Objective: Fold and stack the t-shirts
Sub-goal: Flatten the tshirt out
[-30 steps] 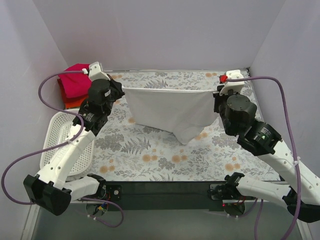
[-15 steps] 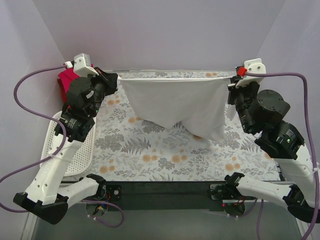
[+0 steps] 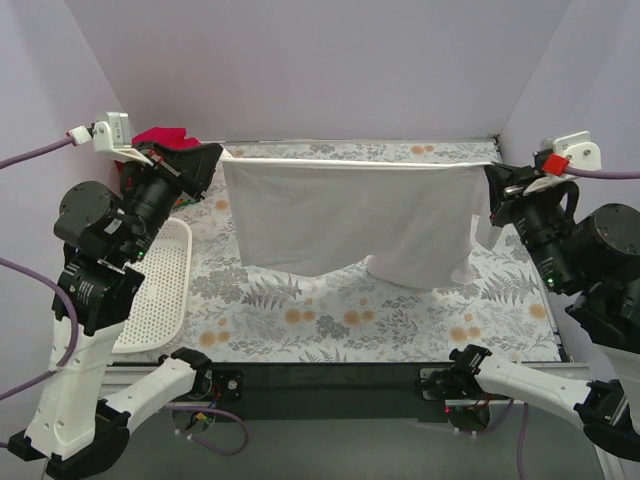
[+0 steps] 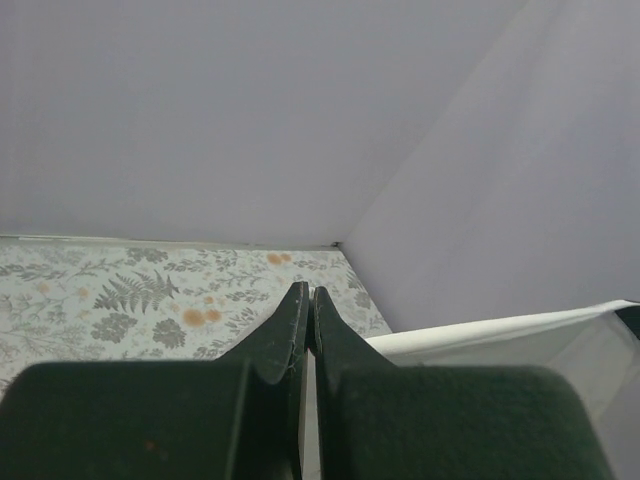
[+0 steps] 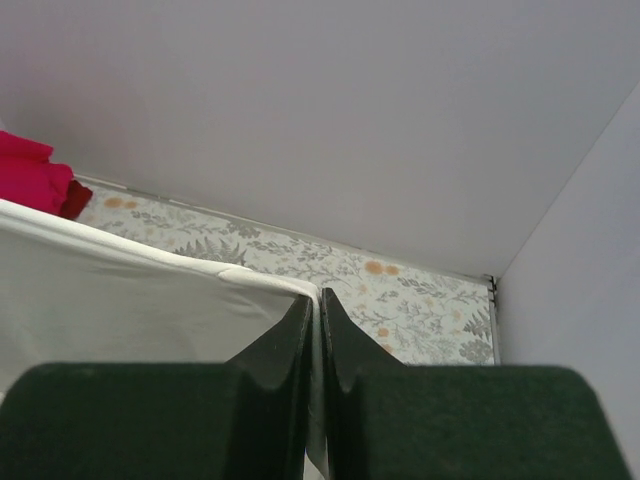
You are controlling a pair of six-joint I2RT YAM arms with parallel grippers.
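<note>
The plain white t-shirt (image 3: 350, 215) hangs stretched in the air between my two grippers, its taut top edge running across the back of the table. My left gripper (image 3: 218, 155) is shut on its left corner; in the left wrist view the gripper (image 4: 308, 292) pinches cloth and the shirt edge (image 4: 500, 330) runs off to the right. My right gripper (image 3: 490, 180) is shut on the right corner; in the right wrist view the gripper (image 5: 317, 296) holds the shirt (image 5: 120, 300). A folded magenta-pink shirt (image 3: 165, 137) shows at the back left, mostly hidden by the left arm, and also in the right wrist view (image 5: 35, 175).
A white mesh basket (image 3: 155, 290) lies at the left edge of the floral tablecloth (image 3: 330, 320). Purple walls enclose the back and both sides. The shirt's lower hem hangs just above the cloth at mid-table.
Both grippers have risen and moved apart, pulling the white shirt wider and tauter. Both arms swung outward toward the side walls.
</note>
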